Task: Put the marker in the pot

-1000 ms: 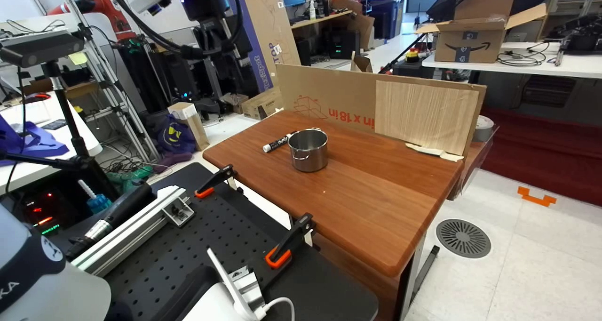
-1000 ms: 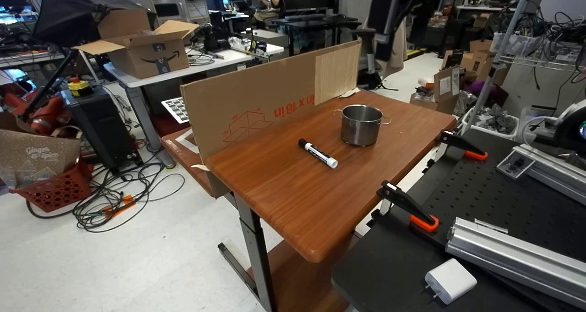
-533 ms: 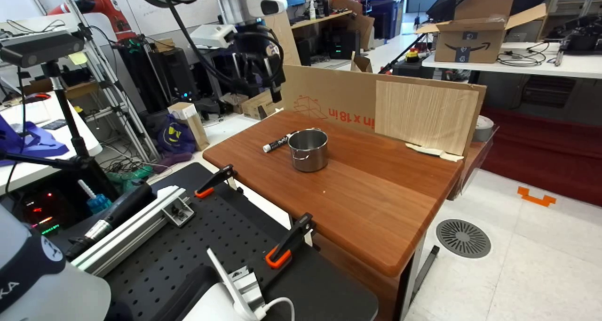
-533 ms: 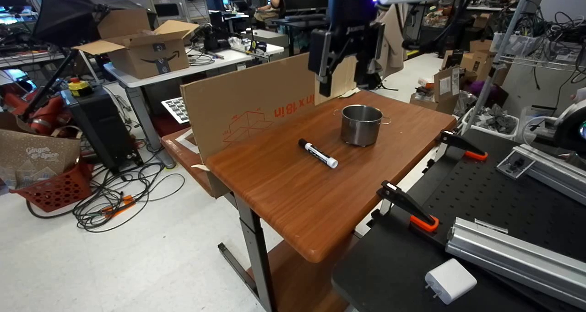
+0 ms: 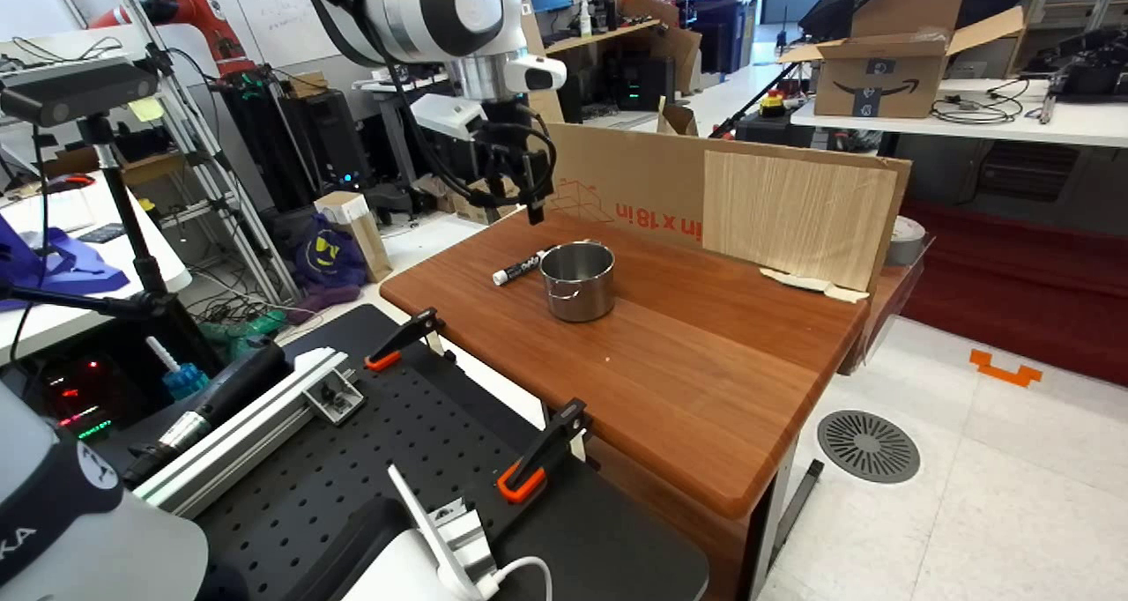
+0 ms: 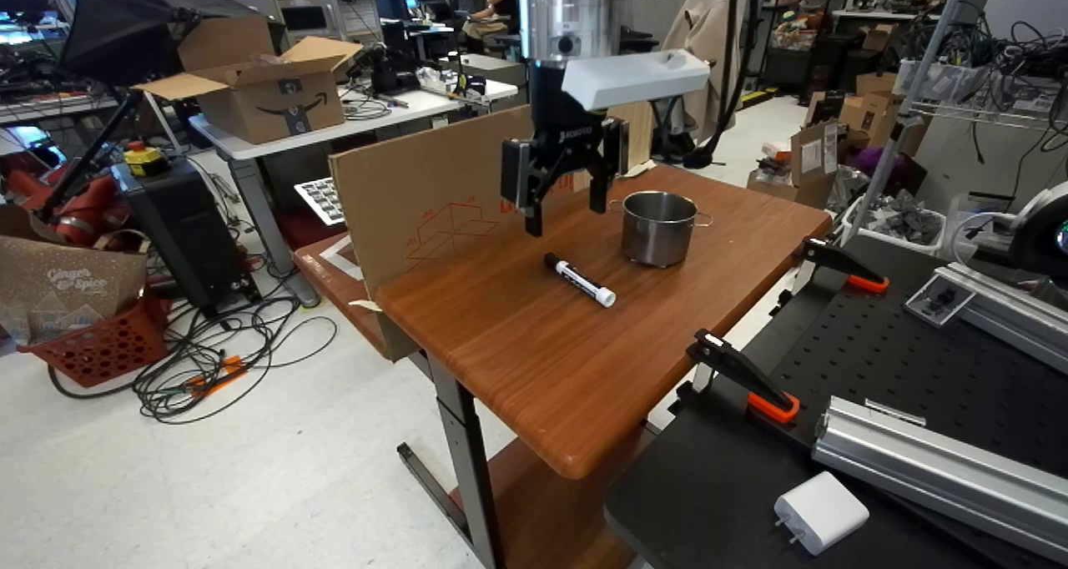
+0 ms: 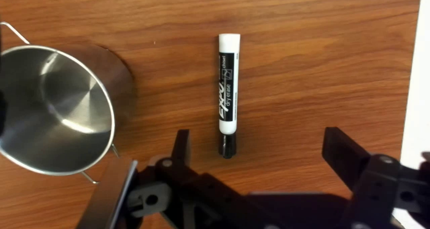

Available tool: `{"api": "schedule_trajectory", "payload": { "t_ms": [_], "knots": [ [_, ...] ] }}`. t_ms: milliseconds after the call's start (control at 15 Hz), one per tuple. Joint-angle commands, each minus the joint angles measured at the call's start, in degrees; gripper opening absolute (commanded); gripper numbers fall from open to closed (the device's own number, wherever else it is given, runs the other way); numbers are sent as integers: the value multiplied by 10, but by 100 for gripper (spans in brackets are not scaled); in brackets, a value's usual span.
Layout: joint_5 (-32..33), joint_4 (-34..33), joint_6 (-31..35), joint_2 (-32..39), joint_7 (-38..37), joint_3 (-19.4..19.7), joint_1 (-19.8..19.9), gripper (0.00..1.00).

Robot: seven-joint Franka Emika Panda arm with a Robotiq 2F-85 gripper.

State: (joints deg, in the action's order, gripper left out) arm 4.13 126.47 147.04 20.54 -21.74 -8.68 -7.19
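Note:
The marker (image 7: 228, 88), white with a black label and black cap, lies flat on the wooden table; it also shows in both exterior views (image 5: 524, 267) (image 6: 580, 280). The pot (image 7: 116, 76) is shiny silver metal with thin wire handles; it stands upright beside the marker in both exterior views (image 5: 577, 306) (image 6: 655, 237) and its visible inside holds nothing. My gripper (image 6: 566, 213) is open and empty, pointing down above the table behind the marker's black cap. In the wrist view its fingers (image 7: 257, 133) are spread wide, with the cap end between them in line of sight, nearer the left finger.
The wooden table (image 6: 534, 360) has a cardboard panel (image 6: 450, 185) standing along its back edge. Black and orange clamps (image 6: 743, 373) (image 5: 546, 451) sit at the front edge by the black perforated board (image 5: 414, 434). A white charger (image 6: 822, 511) lies on the board.
My arm has come down from above into the scene. The gripper has lowered and moved towards the table and the marker. The marker and pot have not moved.

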Motion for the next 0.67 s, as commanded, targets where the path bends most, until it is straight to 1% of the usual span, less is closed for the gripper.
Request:
{"api": "schedule_trajectory", "payload": {
  "t_ms": [0, 600],
  "knots": [
    [-21, -42, 8, 48, -6, 23, -27, 100],
    [-21, -104, 1, 126, -34, 60, -64, 100]
  ]
}}
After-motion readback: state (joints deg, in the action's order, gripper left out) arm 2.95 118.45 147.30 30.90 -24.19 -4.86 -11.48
